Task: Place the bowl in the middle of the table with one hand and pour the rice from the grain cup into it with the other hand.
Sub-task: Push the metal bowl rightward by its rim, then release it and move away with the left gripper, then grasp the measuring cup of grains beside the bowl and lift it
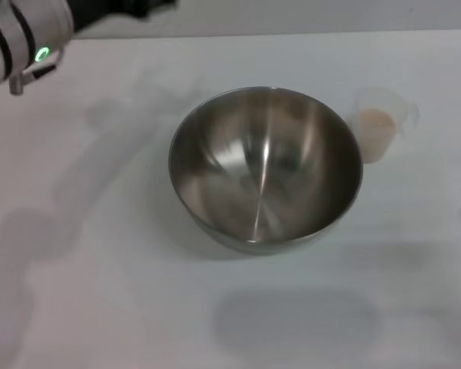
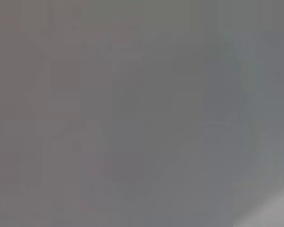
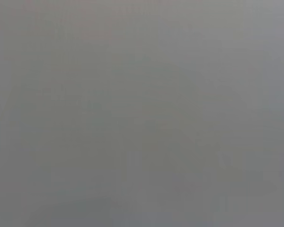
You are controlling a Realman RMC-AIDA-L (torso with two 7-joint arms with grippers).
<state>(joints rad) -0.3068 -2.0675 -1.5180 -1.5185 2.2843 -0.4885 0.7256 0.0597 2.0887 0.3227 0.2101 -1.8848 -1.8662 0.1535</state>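
The large steel bowl (image 1: 266, 167) stands upright and empty near the middle of the white table (image 1: 100, 254). The clear grain cup (image 1: 383, 123) stands upright just right of the bowl and slightly behind it, with pale rice (image 1: 375, 125) inside. Part of my left arm (image 1: 23, 34) shows at the top left corner, raised well away from the bowl; its gripper is partly out of view. My right arm and gripper are out of view. Both wrist views show only a plain grey blur.
The table's far edge (image 1: 292, 32) runs along the top of the head view. Soft shadows lie on the table left of the bowl and in front of it.
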